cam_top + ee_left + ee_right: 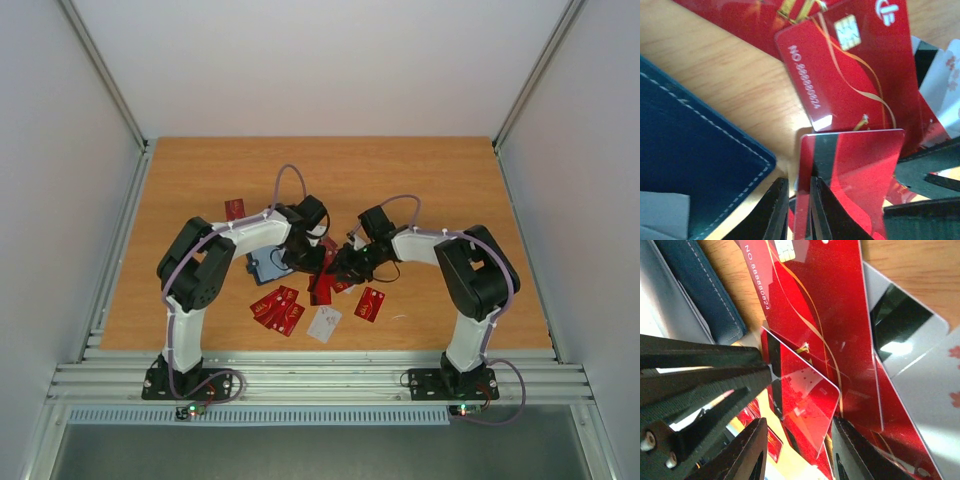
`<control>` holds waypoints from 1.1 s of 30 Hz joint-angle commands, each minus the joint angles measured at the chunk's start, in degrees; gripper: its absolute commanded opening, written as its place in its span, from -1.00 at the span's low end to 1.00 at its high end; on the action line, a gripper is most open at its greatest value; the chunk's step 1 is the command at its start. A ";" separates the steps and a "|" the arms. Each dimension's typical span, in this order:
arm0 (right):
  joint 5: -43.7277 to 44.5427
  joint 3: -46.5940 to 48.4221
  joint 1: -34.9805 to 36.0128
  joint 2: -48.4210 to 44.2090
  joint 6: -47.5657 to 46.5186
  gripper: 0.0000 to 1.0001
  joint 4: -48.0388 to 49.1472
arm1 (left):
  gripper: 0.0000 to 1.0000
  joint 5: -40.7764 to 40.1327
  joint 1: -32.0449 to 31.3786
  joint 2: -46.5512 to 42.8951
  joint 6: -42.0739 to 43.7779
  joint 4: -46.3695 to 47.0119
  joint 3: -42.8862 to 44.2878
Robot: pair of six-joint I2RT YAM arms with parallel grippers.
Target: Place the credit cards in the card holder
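My left gripper (305,258) (799,210) is shut on one edge of a red credit card (860,165) with a black stripe, holding it on edge just above the table. That card (805,400) stands between the open jaws of my right gripper (345,268) (800,450), which do not touch it. The navy card holder (266,268) (690,150) (700,285) lies just left of the held card. More cards lie under the grippers: a red numbered one (850,85) (810,305) and white ones (920,405).
Loose cards lie on the wooden table (440,180): a red cluster (278,308) at front left, one red (370,303) at front right, a white one (324,323) between them, and one red (234,209) further back. Grey walls enclose the table.
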 commanded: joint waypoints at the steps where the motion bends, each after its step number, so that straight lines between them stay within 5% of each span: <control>1: 1.12 0.23 0.73 2.87 0.68 -0.26 0.47 | -0.69 5.86 0.04 2.19 0.91 0.68 -1.51; 24: -9.96 -4.73 0.71 -0.69 4.00 -0.28 18.02 | -0.70 11.63 1.10 2.35 -2.37 4.69 -3.26; 33: -5.75 -3.13 0.68 -0.01 -0.42 -0.71 8.29 | -0.70 11.37 1.80 2.14 -3.03 5.14 -3.51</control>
